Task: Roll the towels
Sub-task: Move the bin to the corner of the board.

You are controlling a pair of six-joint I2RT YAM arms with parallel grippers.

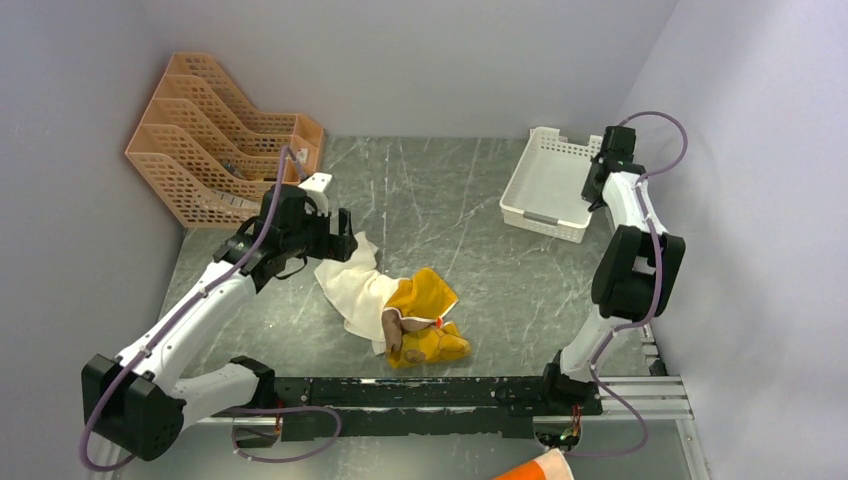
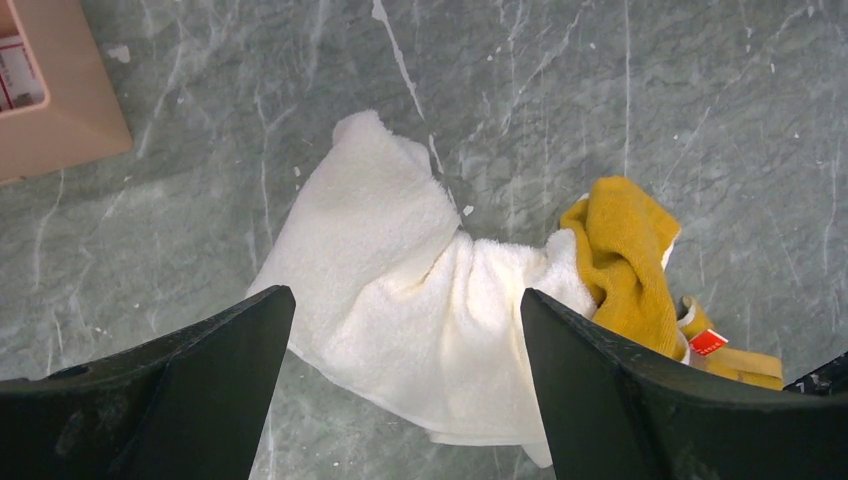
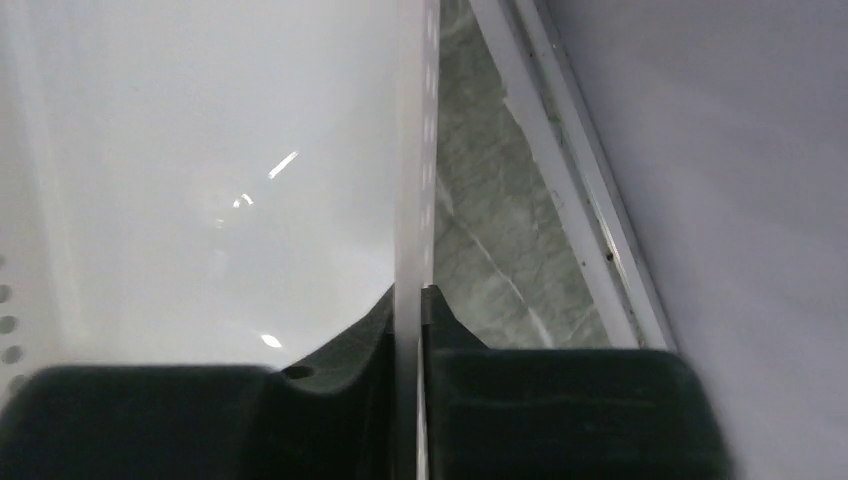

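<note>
L arm stretched fwd, L gripper (image 2: 405, 300) wide over cream towel (image 2: 380, 270). R arm bent high, R gripper (image 3: 408, 300) pinching basket (image 1: 540, 180) wall.

Towels: 2. Cream towel (image 1: 350, 285) at table centre, yellow towel (image 1: 428, 300) at its 4 o'clock.
Basket (image 1: 548, 180): 1, at 1 o'clock.
Rack (image 1: 215, 150): 1, at 10 o'clock.
Arms: 2. Left arm (image 1: 190, 310), right arm (image 1: 630, 265).

The cream-white towel (image 2: 400, 290) is plain; the mustard-yellow towel (image 2: 625, 250) bears a red tag (image 2: 707, 342); the table (image 1: 450, 180) is grey-green marble veined white; the basket (image 1: 545, 224) white; the rack (image 1: 200, 150) peach lattice.
</note>
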